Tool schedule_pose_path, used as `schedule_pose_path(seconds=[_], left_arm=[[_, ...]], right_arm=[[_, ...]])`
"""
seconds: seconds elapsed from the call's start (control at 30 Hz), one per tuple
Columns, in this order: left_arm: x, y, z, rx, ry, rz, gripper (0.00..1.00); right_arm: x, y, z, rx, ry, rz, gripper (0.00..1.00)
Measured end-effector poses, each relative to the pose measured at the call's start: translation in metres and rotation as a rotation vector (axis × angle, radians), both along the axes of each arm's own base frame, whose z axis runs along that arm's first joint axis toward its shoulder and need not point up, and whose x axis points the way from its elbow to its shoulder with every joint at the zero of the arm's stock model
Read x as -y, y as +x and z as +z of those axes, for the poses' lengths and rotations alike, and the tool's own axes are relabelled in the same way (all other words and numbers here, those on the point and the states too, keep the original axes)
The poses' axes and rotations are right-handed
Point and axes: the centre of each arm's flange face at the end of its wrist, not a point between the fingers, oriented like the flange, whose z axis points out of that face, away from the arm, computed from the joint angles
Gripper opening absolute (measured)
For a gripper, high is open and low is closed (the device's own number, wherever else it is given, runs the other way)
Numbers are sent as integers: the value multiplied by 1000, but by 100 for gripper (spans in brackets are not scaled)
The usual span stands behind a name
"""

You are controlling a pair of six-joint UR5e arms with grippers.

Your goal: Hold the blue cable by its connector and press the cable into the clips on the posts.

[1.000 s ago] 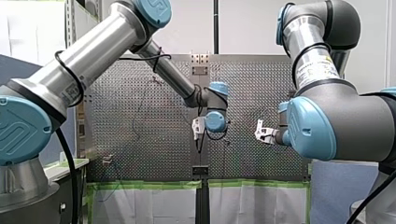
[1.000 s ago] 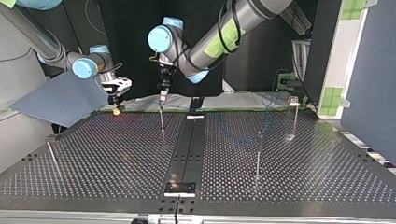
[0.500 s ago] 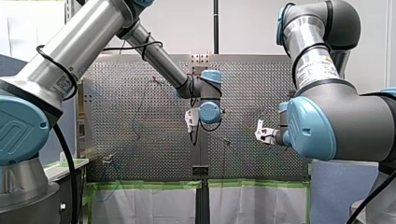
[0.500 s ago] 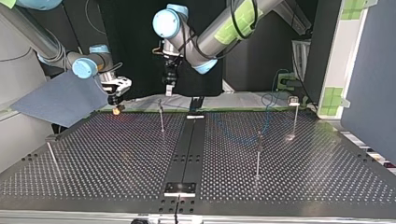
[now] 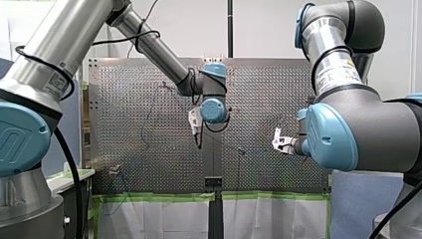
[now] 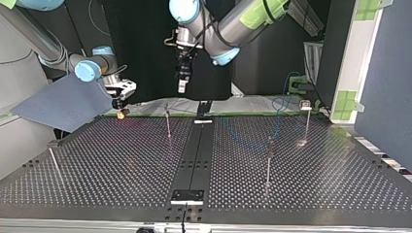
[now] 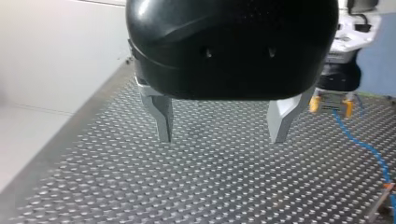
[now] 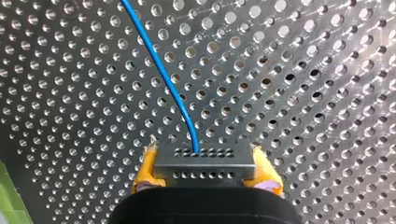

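Observation:
In the right wrist view my right gripper has its yellow pads shut on a grey connector; the blue cable runs from it across the perforated table. In the top view this gripper hangs at the table's far left edge. My left gripper is open, its metal fingers wide apart with nothing between them. It hangs high above the table, up and to the right of a thin post. The left wrist view shows the cable trailing from my right gripper.
More clip posts stand at the top view's right, far right and near left. A dark rail runs down the table's middle. A blue-grey sheet lies beyond the far left corner.
My left arm has lifted its open gripper off the far post and carried it up and to the top view's right. My right arm has stayed still.

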Motion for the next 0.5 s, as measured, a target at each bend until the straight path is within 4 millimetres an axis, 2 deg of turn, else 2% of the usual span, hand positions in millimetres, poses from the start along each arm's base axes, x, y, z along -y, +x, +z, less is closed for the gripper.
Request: schedule_pose_path(seconds=[0.5], left_arm=[[-44, -34, 25, 24, -37, 19, 100]], right_arm=[[0, -12, 0, -15, 41, -29, 0]])
